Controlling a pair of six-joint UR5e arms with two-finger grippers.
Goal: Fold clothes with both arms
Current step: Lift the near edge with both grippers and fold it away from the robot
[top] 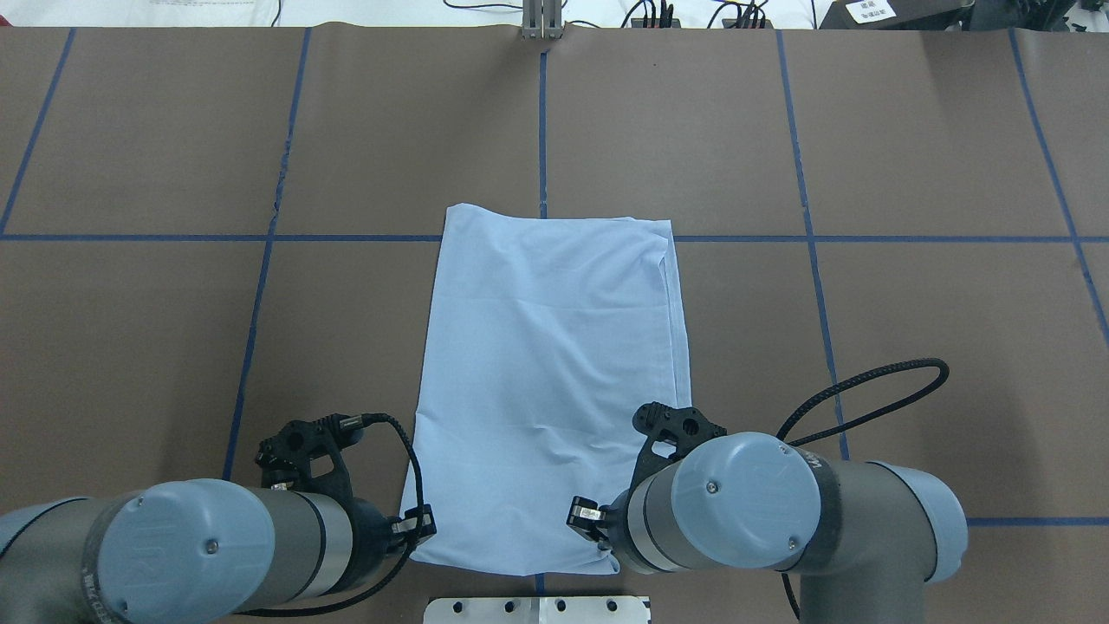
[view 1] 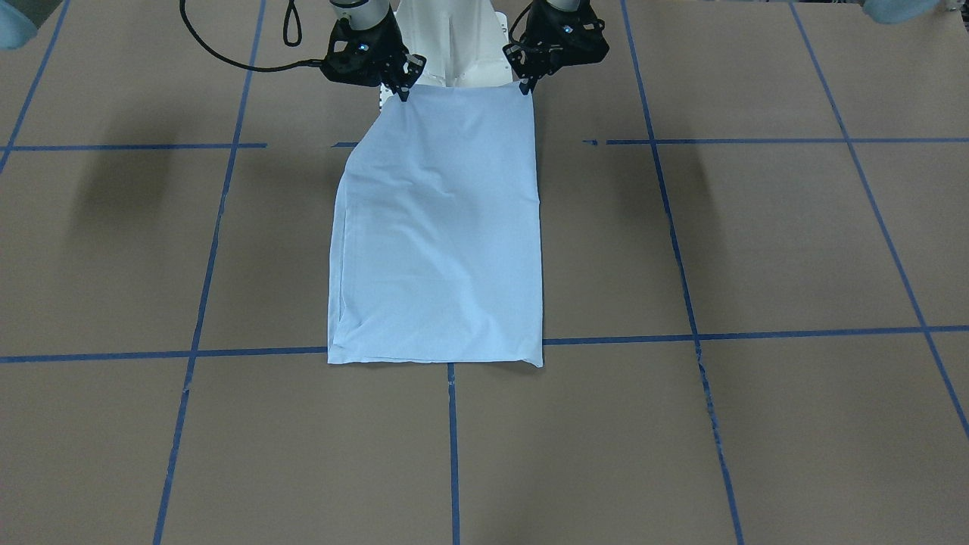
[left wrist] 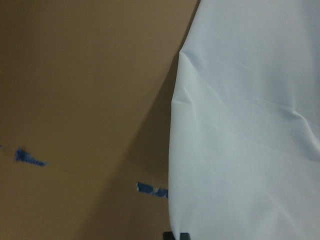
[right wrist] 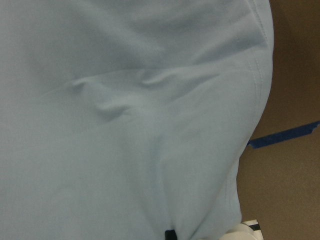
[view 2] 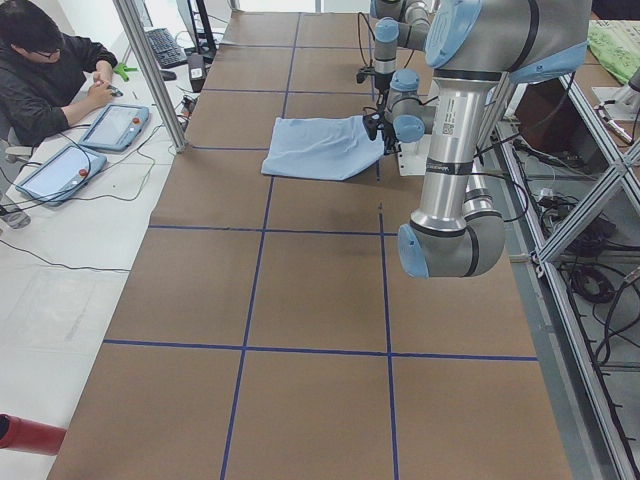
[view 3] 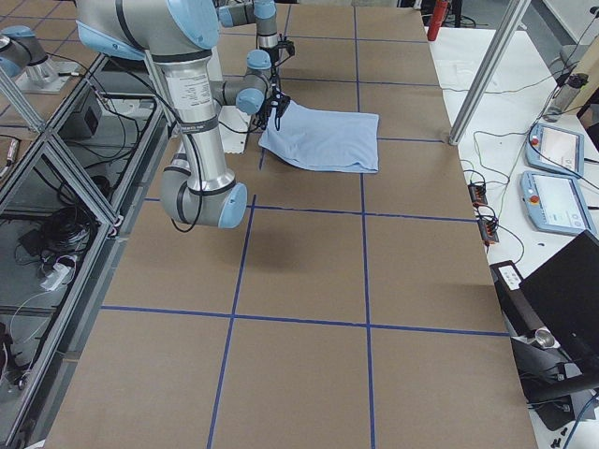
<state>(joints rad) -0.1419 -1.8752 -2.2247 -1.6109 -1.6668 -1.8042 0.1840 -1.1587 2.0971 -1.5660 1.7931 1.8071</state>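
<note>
Left black two-finger gripper (view 1: 525, 87) and right gripper (view 1: 402, 92) both clamp pale blue cloth T-shirt's near edge; my wrist views barely show fingertips.

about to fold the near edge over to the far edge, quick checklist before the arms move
1. Left gripper pinches a near corner of the shirt: ok.
2. Right gripper pinches the other near corner: no, the near edge in from it.
3. Edge between them taut: ok.
4. Far edge flat on the table: ok.
5. Every layer caught in each pinch: cannot tell.
</note>
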